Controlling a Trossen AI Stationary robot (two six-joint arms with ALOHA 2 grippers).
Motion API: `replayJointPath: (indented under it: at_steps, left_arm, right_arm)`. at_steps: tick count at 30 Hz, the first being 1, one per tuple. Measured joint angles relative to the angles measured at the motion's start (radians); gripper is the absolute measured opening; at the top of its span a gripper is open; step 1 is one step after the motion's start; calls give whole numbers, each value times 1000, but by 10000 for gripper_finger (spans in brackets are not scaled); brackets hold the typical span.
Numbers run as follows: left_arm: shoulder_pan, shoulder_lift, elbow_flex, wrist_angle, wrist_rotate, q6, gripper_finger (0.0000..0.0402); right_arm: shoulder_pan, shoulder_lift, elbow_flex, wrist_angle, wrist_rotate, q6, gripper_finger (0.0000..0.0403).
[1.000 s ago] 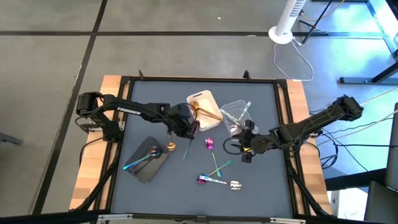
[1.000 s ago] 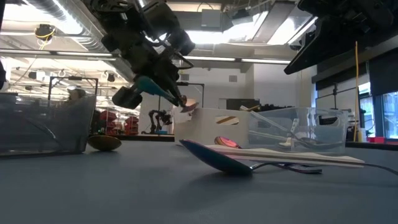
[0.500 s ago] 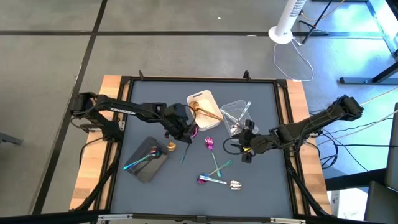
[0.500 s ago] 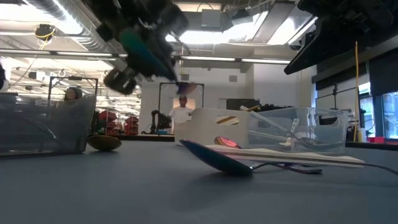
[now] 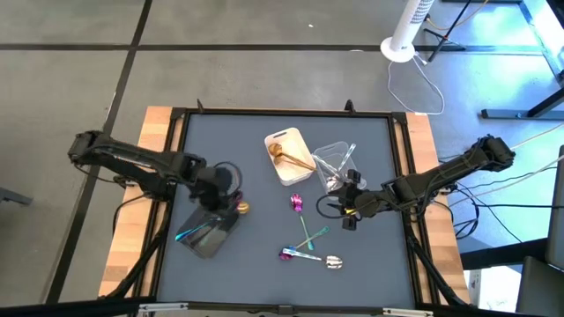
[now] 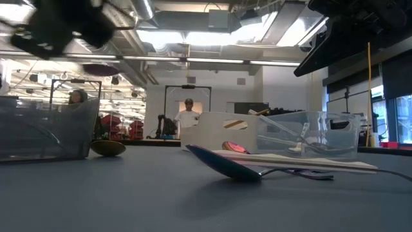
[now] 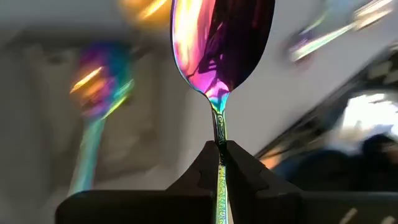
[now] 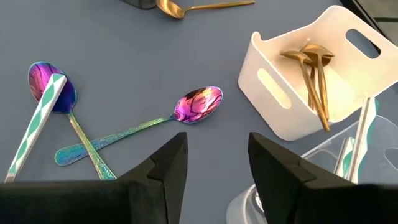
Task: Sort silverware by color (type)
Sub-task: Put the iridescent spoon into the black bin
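Glossy iridescent metal spoon (image 7: 222,46); matt white plastic tray (image 8: 311,81).

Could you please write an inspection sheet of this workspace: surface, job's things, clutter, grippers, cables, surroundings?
Surface: dark grey table mat.
Job's things: gold spoons in white tray; iridescent spoons loose mid-mat; one gold spoon beside dark grey tray; clear plastic tray holding utensils.
Clutter: none.
Grippers: left gripper clamps an iridescent purple spoon over the dark tray; right gripper open, waiting mid-mat.
Cables: white cord on floor.
Surroundings: white fan base; person far behind.
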Motion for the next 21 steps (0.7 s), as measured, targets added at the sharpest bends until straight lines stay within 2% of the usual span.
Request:
replayJointPath:
  at_steps: [4,8,12,18,21]
  left_arm:
    - [-91,-9,0,-160,19,-3,5]
    - [-166,-9,-1,-225,25,-4,5]
    - [-212,-8,-1,-226,11,-3,8]
    - [-225,6,-1,-225,-99,-3,17]
    - [-224,26,-1,-225,-93,-3,17]
  right_arm:
    - [0,0,0,0,0,0,159]
    - [0,0,0,0,0,0,159]
    - [0,0,0,0,0,0,159]
    - [0,0,0,-1,0,0,159]
    - [0,0,0,0,0,0,159]
